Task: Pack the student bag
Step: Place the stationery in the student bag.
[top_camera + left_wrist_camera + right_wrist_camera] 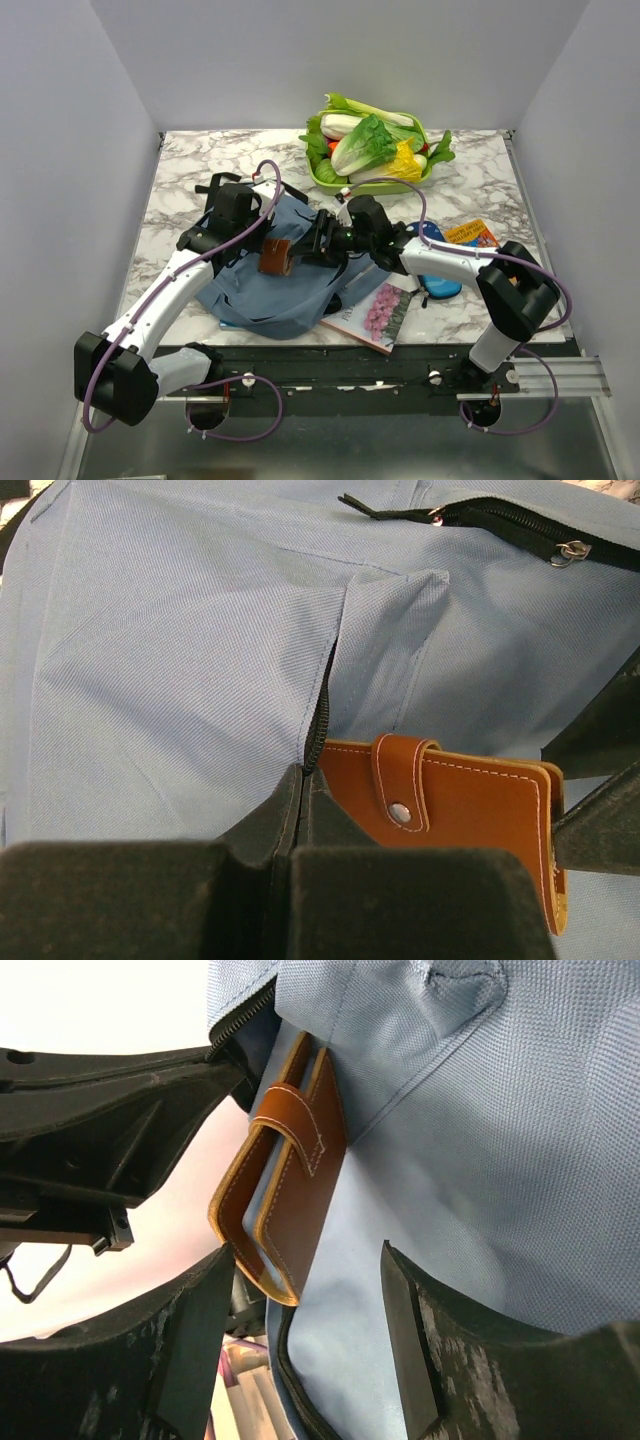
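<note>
The student bag (262, 290) lies in the middle of the table, a soft grey-blue backpack (180, 650). My left gripper (302, 776) is shut on the zip edge of its front pocket and holds that edge up. A brown leather wallet (470, 805) with a snap strap sticks out of the pocket's opening (275, 257). My right gripper (305, 1255) is open around the wallet's (295, 1185) near end, and its fingers (200, 1330) stand apart from the leather. In the top view both grippers meet over the bag, the right gripper (318, 240) beside the wallet.
A green basket (322, 178) full of toy vegetables stands at the back. A flower-cover book (375, 315) lies partly under the bag's right side. Under the right arm are a blue pencil case (440, 285) and an orange book (470, 233).
</note>
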Controlling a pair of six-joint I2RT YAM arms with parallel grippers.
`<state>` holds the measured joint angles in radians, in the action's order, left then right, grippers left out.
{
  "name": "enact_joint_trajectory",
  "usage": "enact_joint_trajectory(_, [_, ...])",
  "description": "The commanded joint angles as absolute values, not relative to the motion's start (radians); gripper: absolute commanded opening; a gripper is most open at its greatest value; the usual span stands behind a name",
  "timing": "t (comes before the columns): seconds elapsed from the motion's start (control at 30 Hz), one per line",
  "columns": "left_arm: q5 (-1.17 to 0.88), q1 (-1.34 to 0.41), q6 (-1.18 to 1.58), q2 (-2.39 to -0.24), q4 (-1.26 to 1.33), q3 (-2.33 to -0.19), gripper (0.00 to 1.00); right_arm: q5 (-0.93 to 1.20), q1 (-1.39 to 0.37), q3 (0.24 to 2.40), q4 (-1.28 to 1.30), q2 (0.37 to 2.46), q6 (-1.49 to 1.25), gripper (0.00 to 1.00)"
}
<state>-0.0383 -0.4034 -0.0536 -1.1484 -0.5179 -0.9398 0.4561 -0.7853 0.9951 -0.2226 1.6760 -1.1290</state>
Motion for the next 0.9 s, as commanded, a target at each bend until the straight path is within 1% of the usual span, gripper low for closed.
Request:
enact_joint_trajectory(0.0, [-0.043, -0.411, -0.063, -1.14, -0.506, -0.942, 0.0, 0.488, -0.77, 0.936, -0.322, 1.672, -1.193, 0.69])
enact_joint_trajectory(0.1, [-0.044, -0.411, -0.063, -1.141, -0.505, -0.94, 0.0, 0.511, -0.769, 0.925, -0.383, 1.684, -1.219, 0.69])
enact_joint_trajectory(0.27, [-0.043, -0.411, -0.063, -1.143, -0.508, -0.948, 0.0, 0.523, -0.769, 0.916, -0.414, 1.701, -1.252, 0.68])
enact_joint_trajectory(0.47, [-0.041, -0.411, -0.064, -1.143, -0.514, -0.963, 0.0, 0.515, -0.77, 0.994, -0.296, 1.735, -1.18, 0.67])
enact_joint_trajectory(0.57, [-0.044, -0.411, -0.064, -1.141, -0.52, -0.976, 0.0, 0.488, -0.778, 1.02, -0.238, 1.752, -1.117, 0.63])
enact_joint_trajectory(0.67, [-0.046, -0.411, -0.063, -1.144, -0.526, -0.992, 0.0, 0.471, -0.785, 1.061, -0.166, 1.784, -1.072, 0.57])
enact_joint_trajectory(0.77, [-0.045, -0.411, -0.061, -1.147, -0.531, -1.002, 0.0, 0.474, -0.787, 1.083, -0.156, 1.804, -1.057, 0.38])
enact_joint_trajectory(0.8, [-0.046, -0.411, -0.063, -1.146, -0.531, -1.002, 0.0, 0.472, -0.787, 1.088, -0.156, 1.801, -1.052, 0.22])
enact_joint_trajectory(0.83, [-0.046, -0.411, -0.063, -1.147, -0.529, -1.0, 0.0, 0.465, -0.787, 1.094, -0.153, 1.796, -1.042, 0.12])
enact_joint_trajectory(0.87, [-0.043, -0.411, -0.064, -1.147, -0.529, -1.0, 0.0, 0.46, -0.787, 1.097, -0.147, 1.79, -1.032, 0.05])
